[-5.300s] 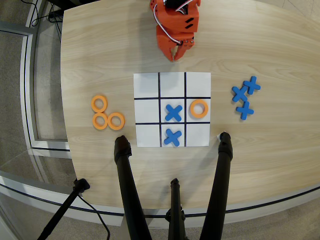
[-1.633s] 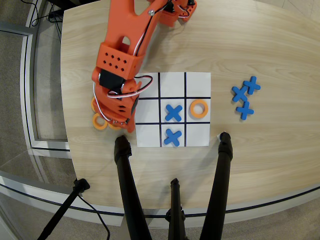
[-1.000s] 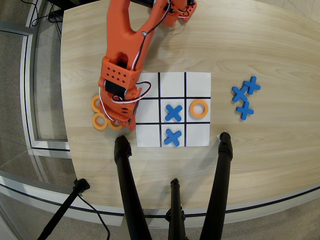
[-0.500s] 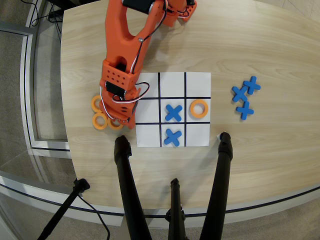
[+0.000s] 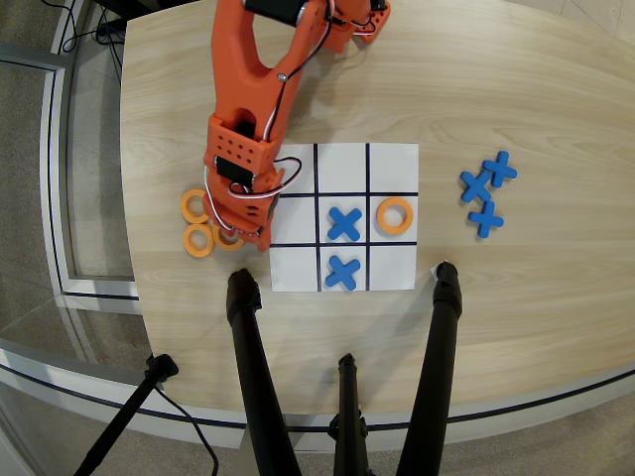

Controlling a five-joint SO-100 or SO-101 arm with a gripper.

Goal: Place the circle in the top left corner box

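a: pale wood is seen everywhere in the overhead view: a rounded desk (image 5: 516,89) with a white 3x3 paper grid (image 5: 393,268) at its middle, grey floor around it, and black stand legs at the lower edge. where is the piece to be fetched?

b: three orange rings are laid left of the grid. two are clear, one higher (image 5: 192,205) and one lower (image 5: 198,241). the third, taken to be the circle (image 5: 229,239), is mostly covered by the orange arm (image 5: 253,89), just beside the paper's left edge.

a: and the claw (image 5: 241,234)?

b: it is lowered over that ring. how far it is opened cannot be told, since the wrist housing hides the tips, and whether the ring is gripped cannot be told either.

a: what is asked of the step in hand?

b: a firm pinch across one side of the ring is judged best, with the neighbouring lower ring left undisturbed, as it lies very near. the lift should be made straight up before any sideways travel.

a: and the target?

b: the top left corner box (image 5: 290,170) is bare. two blue x pieces, in the centre cell (image 5: 344,223) and below it (image 5: 341,271), and a ring in the right middle cell (image 5: 395,215) are to be kept clear of.
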